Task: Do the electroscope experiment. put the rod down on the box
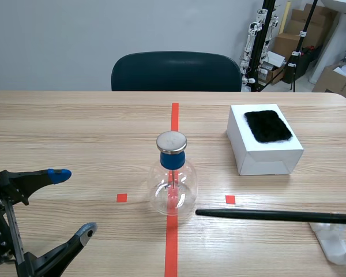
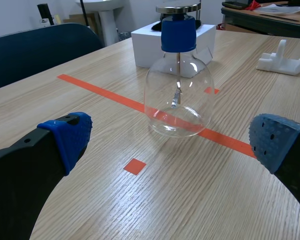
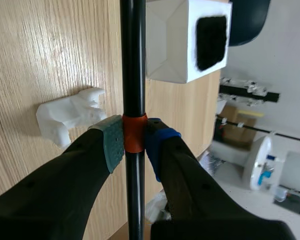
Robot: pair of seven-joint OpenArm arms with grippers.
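Scene cam: high, facing the box (image 1: 264, 151) from the robot side. Wrist cams: close-in, both also see the box.

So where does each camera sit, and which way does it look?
Scene: on the robot, facing across the table at flask, box, rod; left fingers low.
Left wrist: behind the open left fingers, facing the flask.
Right wrist: behind the right fingers, looking down; they are shut on the rod.
Shared: the box, in all three.

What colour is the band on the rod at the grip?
Orange band on the black rod; right wrist view.
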